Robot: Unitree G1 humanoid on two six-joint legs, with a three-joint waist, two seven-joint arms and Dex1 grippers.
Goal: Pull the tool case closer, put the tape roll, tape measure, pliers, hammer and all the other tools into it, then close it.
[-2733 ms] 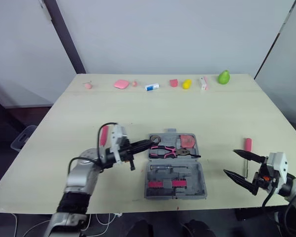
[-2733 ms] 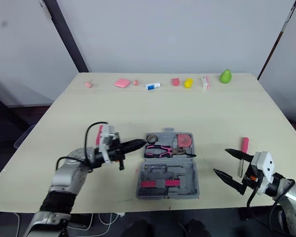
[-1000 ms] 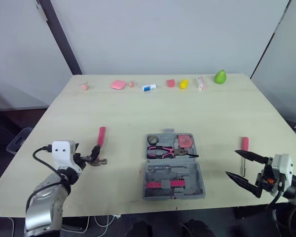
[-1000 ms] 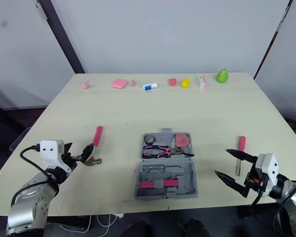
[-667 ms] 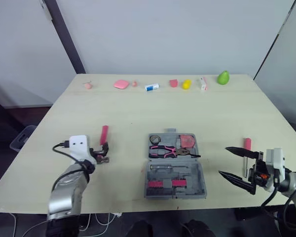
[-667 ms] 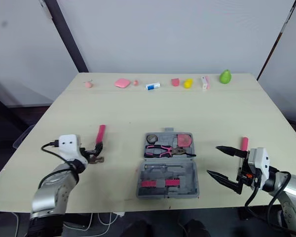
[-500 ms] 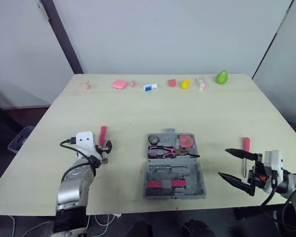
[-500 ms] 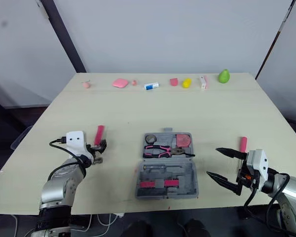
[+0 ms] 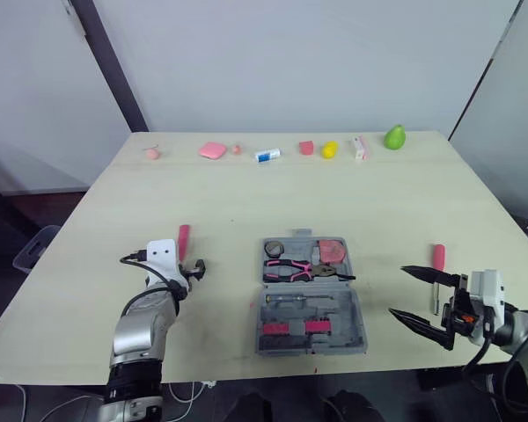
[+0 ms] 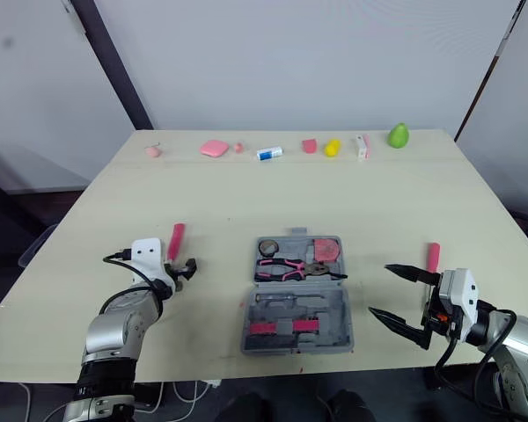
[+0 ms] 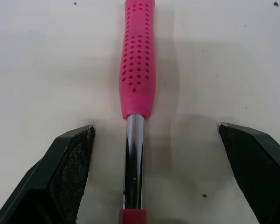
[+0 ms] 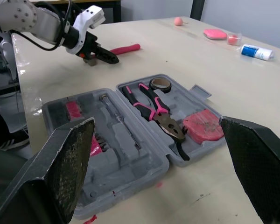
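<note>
The grey tool case [image 9: 352, 327] lies open at mid-table near the front edge. In it are a tape roll [image 9: 275, 249], pink-handled pliers [image 9: 304, 270] and a red tape measure [image 9: 334, 251]. A hammer with a pink handle [image 9: 184, 237] lies left of the case. My left gripper [image 9: 192, 271] is open right at the hammer's head end. In the left wrist view the steel shaft [image 11: 134, 163] runs between the two spread fingers [image 11: 65, 163], apart from both. My right gripper [image 9: 422, 297] is open and empty right of the case, beside a red-handled screwdriver [image 9: 438, 257].
Several small items line the far edge, among them a green pear [image 9: 394, 137], a yellow piece [image 9: 330, 149], a white and blue tube [image 9: 267, 156] and a pink pad [image 9: 213, 150]. Bare tabletop [image 9: 246, 198] lies between them and the case.
My left gripper left the case, swung out to the left and then came in over the hammer's head end, and is now open. The right gripper has hardly moved.
</note>
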